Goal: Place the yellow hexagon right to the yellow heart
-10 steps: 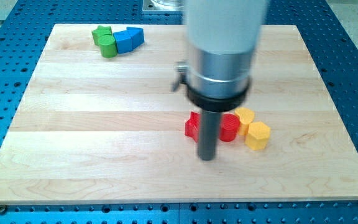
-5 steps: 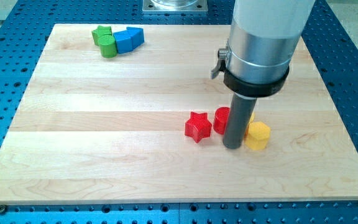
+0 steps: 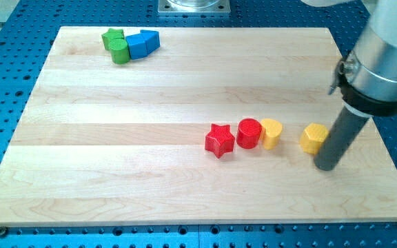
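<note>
Since my tip (image 3: 327,167) sits touching the yellow hexagon's (image 3: 313,138) right side (no hand here – just a rod), any leftward nudge risks bumping the yellow heart (image 3: 271,133).

Pale matt wooden board (image 3: 116,138) on blue perforated metal table (image 3: 5,55); ribbed yellow hexagon (image 3: 313,138).
</note>
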Available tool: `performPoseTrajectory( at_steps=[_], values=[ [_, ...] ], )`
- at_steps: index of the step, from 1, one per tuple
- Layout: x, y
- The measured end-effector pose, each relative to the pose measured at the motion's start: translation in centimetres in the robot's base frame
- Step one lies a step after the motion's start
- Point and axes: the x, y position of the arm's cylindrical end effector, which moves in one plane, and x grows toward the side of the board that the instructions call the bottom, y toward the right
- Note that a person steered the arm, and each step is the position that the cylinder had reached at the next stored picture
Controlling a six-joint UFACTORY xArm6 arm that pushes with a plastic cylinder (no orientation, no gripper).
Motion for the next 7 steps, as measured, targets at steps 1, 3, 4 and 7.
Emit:
performPoseTrajectory(
  at_steps=[1,3,4,7],
  values=[
    [-0.3,0.1],
    [-1.8,5.0],
    [-1.8,2.4],
    [-0.3,-1.5]
  ],
)
